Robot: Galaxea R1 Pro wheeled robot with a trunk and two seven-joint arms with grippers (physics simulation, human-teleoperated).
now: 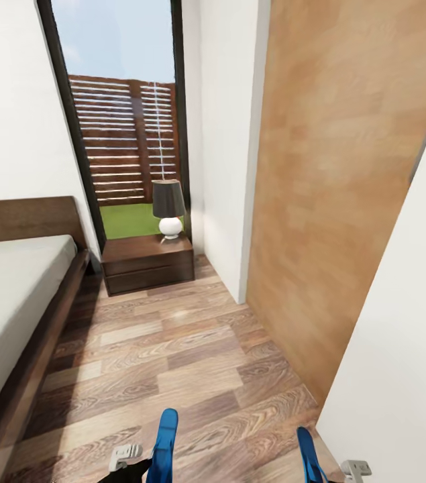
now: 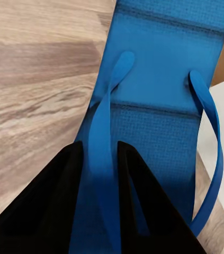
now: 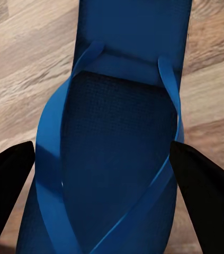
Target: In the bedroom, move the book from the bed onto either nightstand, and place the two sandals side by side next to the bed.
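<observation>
L fingers (image 2: 98,206) pinch sandal (image 2: 159,106) strap; R fingers (image 3: 199,196) straddle sandal (image 3: 119,159).

An open lane of brown wood-plank floor (image 1: 172,355) runs forward between the low dark-framed bed with pale mattress (image 1: 11,315) on the left and the tall light wooden panel (image 1: 333,201) on the right. At its far end the small dark brown nightstand (image 1: 147,261) closes the way, with a dark-shaded white lamp (image 1: 169,208) on its top.
</observation>
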